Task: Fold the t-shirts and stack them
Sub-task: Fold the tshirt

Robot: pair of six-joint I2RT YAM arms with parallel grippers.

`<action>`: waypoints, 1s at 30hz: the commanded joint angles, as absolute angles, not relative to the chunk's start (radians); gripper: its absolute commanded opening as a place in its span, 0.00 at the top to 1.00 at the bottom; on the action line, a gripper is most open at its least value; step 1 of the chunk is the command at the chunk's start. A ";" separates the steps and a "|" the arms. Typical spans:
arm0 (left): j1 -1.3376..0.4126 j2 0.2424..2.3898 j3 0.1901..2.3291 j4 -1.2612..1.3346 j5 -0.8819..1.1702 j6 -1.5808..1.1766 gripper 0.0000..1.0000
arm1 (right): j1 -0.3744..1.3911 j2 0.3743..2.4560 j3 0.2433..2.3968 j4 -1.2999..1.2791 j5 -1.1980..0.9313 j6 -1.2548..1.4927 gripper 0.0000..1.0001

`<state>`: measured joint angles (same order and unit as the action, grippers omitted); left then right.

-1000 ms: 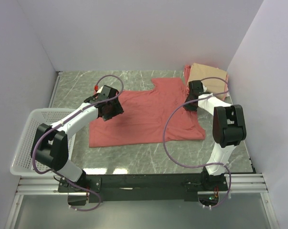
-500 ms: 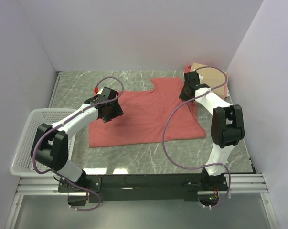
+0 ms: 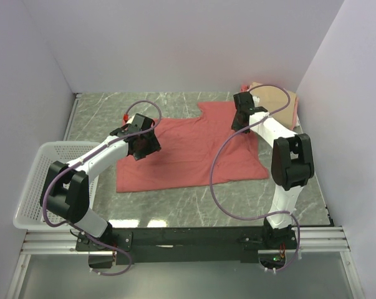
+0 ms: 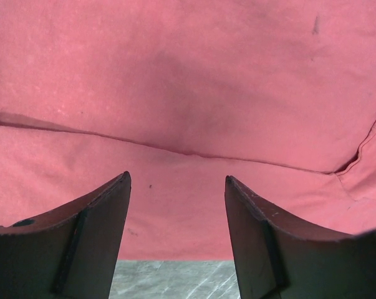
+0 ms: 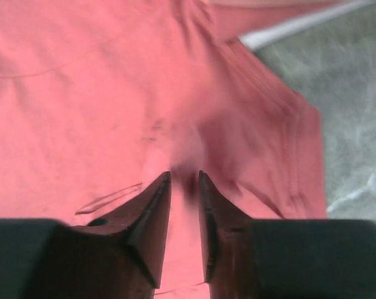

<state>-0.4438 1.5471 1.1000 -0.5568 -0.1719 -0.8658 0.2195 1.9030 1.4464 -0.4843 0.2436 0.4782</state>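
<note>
Here we see the left gripper (image 4: 177, 180) hanging wide open over the left side of the big red t-shirt (image 3: 188, 156), holding nothing. The shirt lies spread flat in the middle of the table (image 3: 175, 106). Over its far right part is the right gripper (image 5: 184, 177), fingers just a little apart, and we cannot tell if they pinch cloth; a folded tan t-shirt (image 3: 276, 99) lies just behind.

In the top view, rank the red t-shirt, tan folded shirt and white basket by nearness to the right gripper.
1. Red t-shirt, directly beneath the right gripper.
2. Tan folded shirt, back right corner.
3. White basket, far left edge.
</note>
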 commanded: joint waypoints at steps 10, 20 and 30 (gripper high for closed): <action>-0.417 1.500 1.097 -0.561 -0.201 -0.914 0.32 | 0.422 1.876 1.482 -0.476 0.344 0.479 0.57; -0.321 1.416 1.037 -0.569 -0.184 -0.905 0.32 | 0.483 2.032 1.531 -0.468 0.293 0.514 0.60; -0.308 1.401 1.028 -0.568 -0.176 -0.897 0.32 | 0.497 2.080 1.542 -0.482 0.285 0.522 0.60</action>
<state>-0.3134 1.4349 1.0321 -0.5663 -0.1802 -0.9035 0.4931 2.0724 1.4937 -0.4927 0.2787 0.5056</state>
